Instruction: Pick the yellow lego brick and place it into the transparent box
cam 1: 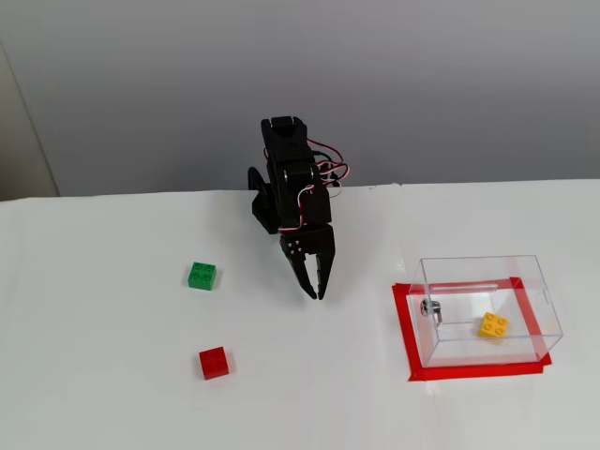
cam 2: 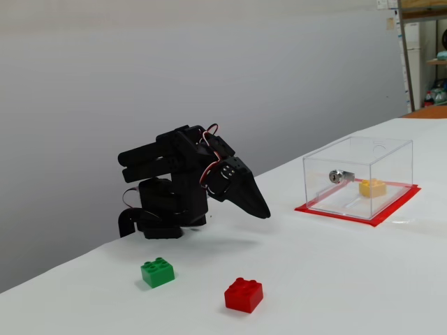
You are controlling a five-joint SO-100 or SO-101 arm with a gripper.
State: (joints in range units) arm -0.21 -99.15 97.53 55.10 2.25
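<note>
Yellow lego brick (cam 1: 493,325) sits inside the transparent box (cam 1: 483,269) (on red tape); my fingers (cam 1: 313,292) hang together, empty, above the bench (cam 1: 112,394).

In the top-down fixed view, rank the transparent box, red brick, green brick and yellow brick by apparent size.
1. the transparent box, clearly largest.
2. the red brick, the green brick and the yellow lego brick look alike; no ranking.

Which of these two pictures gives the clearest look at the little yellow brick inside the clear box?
The fixed view from above: the yellow lego brick shows its studded top through the transparent box. The low side fixed view shows only its side, behind the wall.
</note>
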